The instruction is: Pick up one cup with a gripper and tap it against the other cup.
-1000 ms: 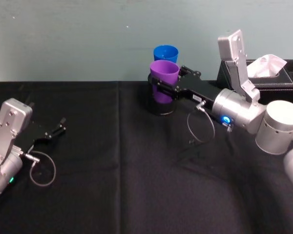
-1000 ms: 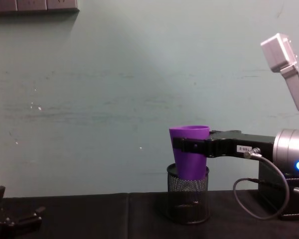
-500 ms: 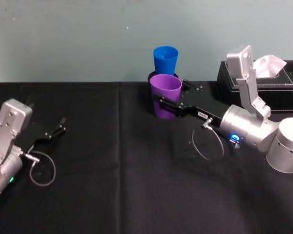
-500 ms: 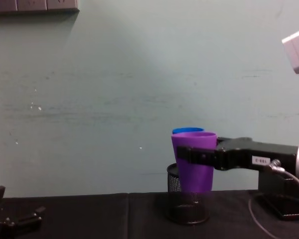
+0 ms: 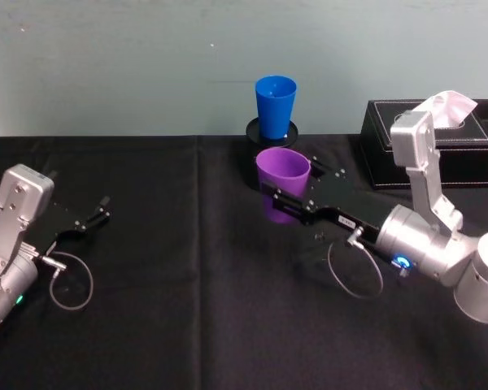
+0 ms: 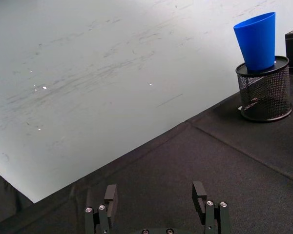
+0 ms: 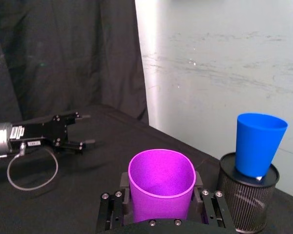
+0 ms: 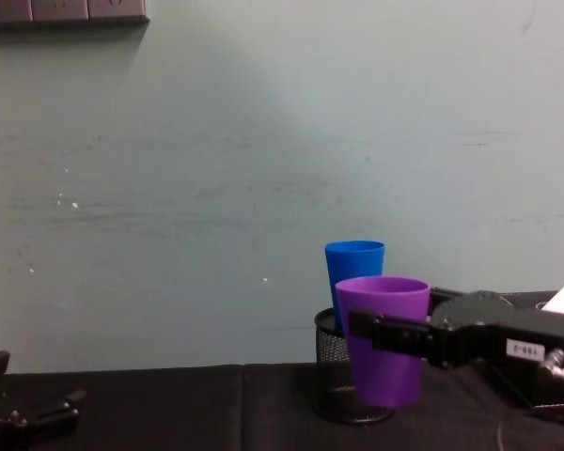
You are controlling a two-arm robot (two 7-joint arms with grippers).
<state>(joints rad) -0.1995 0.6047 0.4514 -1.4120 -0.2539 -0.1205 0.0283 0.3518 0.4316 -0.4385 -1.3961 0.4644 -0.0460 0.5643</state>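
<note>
Right gripper (image 5: 286,200) clenched on purple cup (image 5: 282,184), held upright well above table, near side of blue cup (image 5: 276,106) seated on mesh holder (image 6: 263,93). Left gripper (image 6: 156,204) parked, released. Continue away from blue cup; lower purple cup to table, let go

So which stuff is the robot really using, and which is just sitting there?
Using:
purple cup, gripped by the right gripper
blue cup, standing on the mesh holder

Just sitting there:
mesh pen holder
tissue box
left gripper, idle on the left, open
</note>
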